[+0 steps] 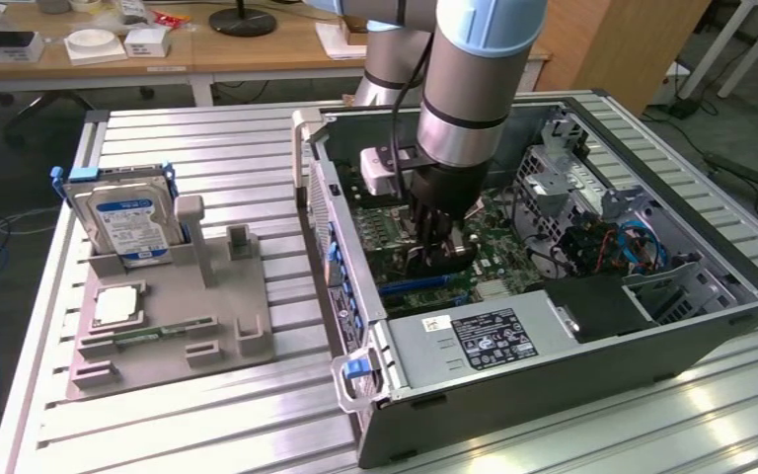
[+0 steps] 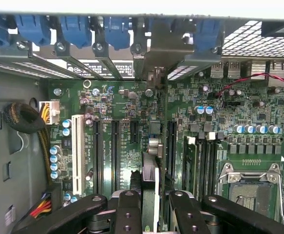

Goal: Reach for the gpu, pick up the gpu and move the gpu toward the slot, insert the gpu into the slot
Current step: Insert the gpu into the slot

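My end effector [image 2: 150, 207] is down inside the open computer case [image 1: 695, 326], clenched on the gpu [image 2: 150, 180], which I hold edge-on between my black fingers [image 2: 128, 209]. In the wrist view the card shows as a thin upright dark plate with a pale edge, standing over the green motherboard [image 2: 258, 112] among the long black connector strips, its far end reaching toward the metal bracket bay at the case's rear wall. I cannot tell whether it is seated in the slot. In the exterior view my end effector [image 1: 434, 259] sits low over the motherboard [image 1: 497, 247], just beyond a blue strip [image 1: 418, 284]. On the worktop [image 1: 194, 138] to the exterior view's left, a grey fixture [image 1: 208, 316] holds a hard drive [image 1: 126, 219].
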`<state>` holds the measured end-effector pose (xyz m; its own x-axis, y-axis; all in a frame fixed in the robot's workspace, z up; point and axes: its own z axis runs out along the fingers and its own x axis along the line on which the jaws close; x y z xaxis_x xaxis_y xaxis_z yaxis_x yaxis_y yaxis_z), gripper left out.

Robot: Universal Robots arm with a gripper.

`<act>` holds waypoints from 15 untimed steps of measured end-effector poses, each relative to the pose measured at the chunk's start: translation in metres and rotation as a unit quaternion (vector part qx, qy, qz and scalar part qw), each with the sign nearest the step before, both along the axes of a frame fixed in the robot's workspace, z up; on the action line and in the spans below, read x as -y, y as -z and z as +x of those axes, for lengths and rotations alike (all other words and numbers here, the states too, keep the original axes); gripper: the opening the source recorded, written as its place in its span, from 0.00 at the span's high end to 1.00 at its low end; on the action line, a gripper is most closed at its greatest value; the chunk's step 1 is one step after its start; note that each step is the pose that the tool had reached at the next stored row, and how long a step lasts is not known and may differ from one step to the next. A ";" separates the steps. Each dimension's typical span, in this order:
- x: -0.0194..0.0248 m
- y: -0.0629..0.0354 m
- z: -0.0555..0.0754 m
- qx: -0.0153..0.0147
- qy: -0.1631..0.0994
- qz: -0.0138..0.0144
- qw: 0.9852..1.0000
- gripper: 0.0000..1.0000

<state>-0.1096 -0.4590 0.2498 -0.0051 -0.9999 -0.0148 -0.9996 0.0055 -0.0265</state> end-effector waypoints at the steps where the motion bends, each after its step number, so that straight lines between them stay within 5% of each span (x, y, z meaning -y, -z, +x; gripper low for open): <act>1: 0.0000 0.0007 0.000 0.000 0.000 0.000 1.000 0.73; 15: -0.0001 0.0055 -0.001 0.000 0.000 0.000 1.000 0.73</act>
<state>-0.1101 -0.4589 0.2444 -0.0051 -0.9999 -0.0148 -0.9996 0.0055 -0.0265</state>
